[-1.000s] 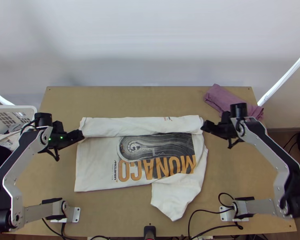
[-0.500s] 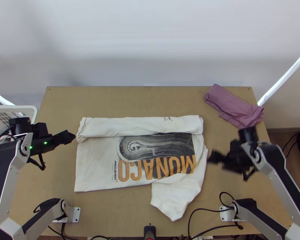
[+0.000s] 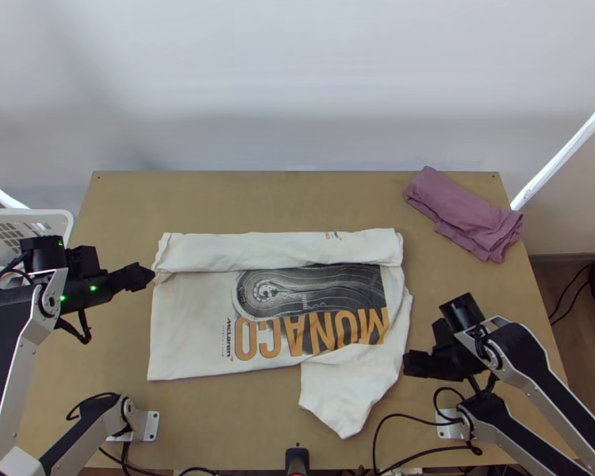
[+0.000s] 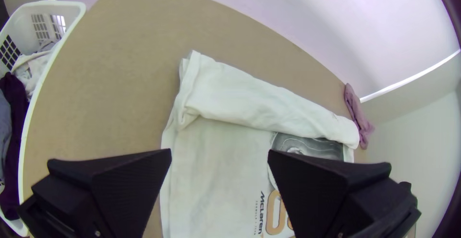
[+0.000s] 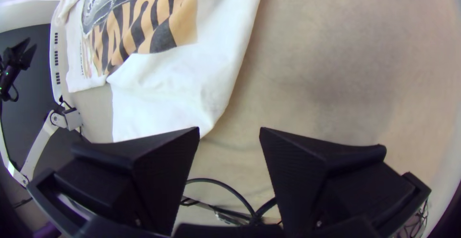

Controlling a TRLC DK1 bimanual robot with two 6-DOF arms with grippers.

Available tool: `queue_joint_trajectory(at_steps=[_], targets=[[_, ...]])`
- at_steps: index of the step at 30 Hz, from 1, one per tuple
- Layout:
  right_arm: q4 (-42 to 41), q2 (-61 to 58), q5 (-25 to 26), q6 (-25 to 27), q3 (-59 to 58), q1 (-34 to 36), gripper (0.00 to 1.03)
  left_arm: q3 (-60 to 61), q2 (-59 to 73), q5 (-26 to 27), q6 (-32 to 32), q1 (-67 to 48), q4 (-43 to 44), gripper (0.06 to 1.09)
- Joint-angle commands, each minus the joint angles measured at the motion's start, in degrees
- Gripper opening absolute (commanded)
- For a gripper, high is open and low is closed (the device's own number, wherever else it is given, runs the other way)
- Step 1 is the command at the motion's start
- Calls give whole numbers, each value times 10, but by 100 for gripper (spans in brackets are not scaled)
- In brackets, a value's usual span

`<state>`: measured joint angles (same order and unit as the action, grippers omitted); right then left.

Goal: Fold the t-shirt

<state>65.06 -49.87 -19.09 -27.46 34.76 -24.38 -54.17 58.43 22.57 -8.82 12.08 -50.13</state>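
On the table (image 3: 297,198) lies the shirt (image 3: 194,321), its far edge turned over in a strip along the whole width and a flap jutting toward the near side at its right. A basket (image 3: 47,214) holding clothes stands at the table's left edge, and a folded purple cloth (image 3: 464,210) lies at the far right. The left gripper (image 3: 151,275), by the strip's left end, and the right gripper (image 3: 408,365), beside the flap, both have their jaws apart with nothing clamped.

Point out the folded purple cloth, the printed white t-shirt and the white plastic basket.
Folded purple cloth (image 3: 466,212): top view, its middle.
Printed white t-shirt (image 3: 186,317): top view, plain fabric beside the print.
White plastic basket (image 4: 24,28): left wrist view, inner wall.
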Motion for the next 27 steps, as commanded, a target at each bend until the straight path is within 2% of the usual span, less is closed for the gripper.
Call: queue_joint_trajectory(at_steps=[1,11,12,14,18,20,25,27], targets=[[-26,-36,-2,-9,-17,-6,59,-5,-10,6,-10,-6,-11,103],[-66,-172,-17,13,0,-22,59,8,-21,6,-11,-7,-15,103],[-69,-182,-18,13,1,-28,56,8,-22,5,-11,-7,-16,103],[-77,-190,-18,20,2,-34,45,10,-24,5,-11,-7,-17,103],[-114,-184,-18,26,0,-34,14,17,-25,4,10,-5,-27,103],[-131,-184,-17,28,-1,-34,3,22,-24,1,46,-3,-44,103],[-141,-174,-17,29,-5,-30,3,29,-24,-8,183,8,-121,103],[-141,-167,-17,30,-5,-28,3,30,-21,-18,268,8,-190,103]])
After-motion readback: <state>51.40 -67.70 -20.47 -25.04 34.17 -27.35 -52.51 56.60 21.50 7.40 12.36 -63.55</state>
